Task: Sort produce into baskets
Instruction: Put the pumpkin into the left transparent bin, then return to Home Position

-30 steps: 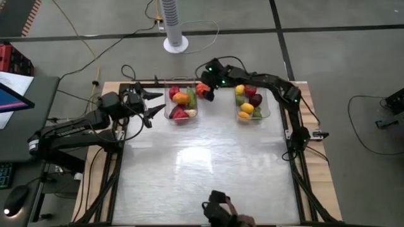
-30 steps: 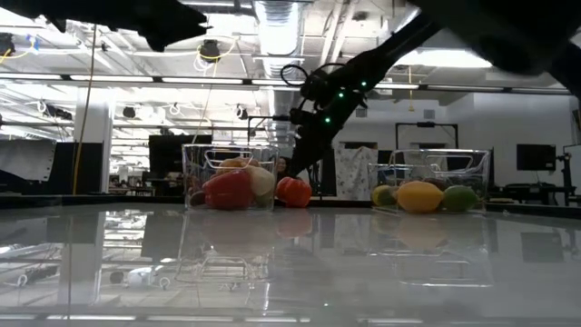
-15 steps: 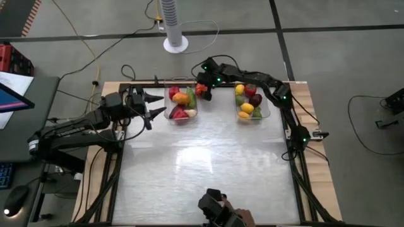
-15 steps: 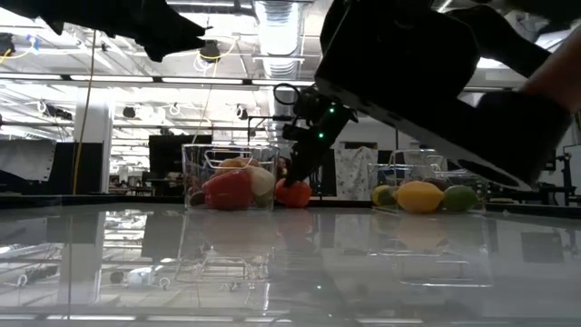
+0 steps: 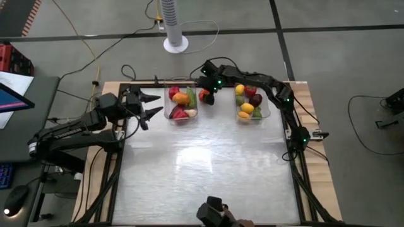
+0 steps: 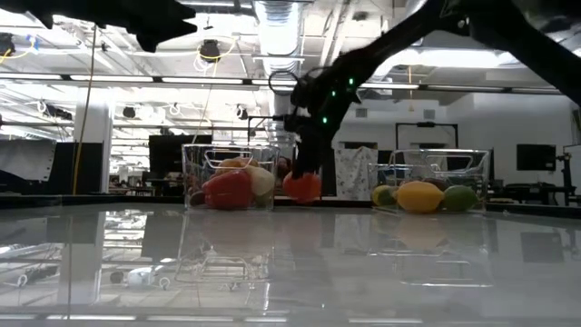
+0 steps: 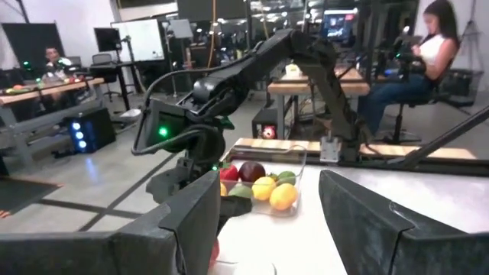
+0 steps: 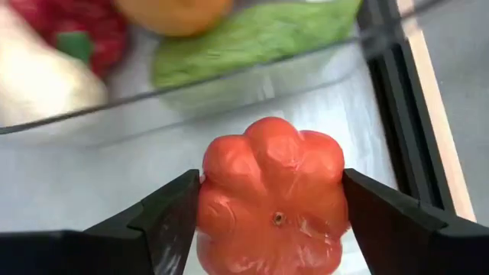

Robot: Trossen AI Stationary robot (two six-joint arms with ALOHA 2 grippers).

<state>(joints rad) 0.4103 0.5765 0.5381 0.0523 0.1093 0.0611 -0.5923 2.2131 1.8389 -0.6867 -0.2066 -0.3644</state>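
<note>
Two clear bins stand at the table's far side. The left bin (image 5: 181, 104) holds red, orange, green and pale pieces. The right bin (image 5: 252, 104) holds yellow, green, red and maroon pieces. My right gripper (image 5: 206, 94) is between the bins, just right of the left bin, shut on a red-orange lobed pepper (image 8: 271, 195), which also shows in the low view (image 6: 302, 186). My left gripper (image 5: 150, 104) hovers open and empty left of the left bin, and its fingers show spread in its wrist view (image 7: 267, 221). My right gripper pinches the pepper's two opposite sides (image 8: 210, 200) between its two fingers. The fingers come from above, pointing down. The pepper sits low beside the left bin's right wall, and I cannot tell whether it touches the table.
The glossy table (image 5: 208, 164) is open in front of the bins. A dark frame rail (image 5: 189, 82) runs along the far edge behind them. At the near edge a person's hand holds a dark object (image 5: 213, 213).
My right gripper has shut on the pepper and shifted a little toward the table's near edge, away from the left bin's far corner. The dark object held by the hand at the near edge passed in front of the low camera and has drawn back.
</note>
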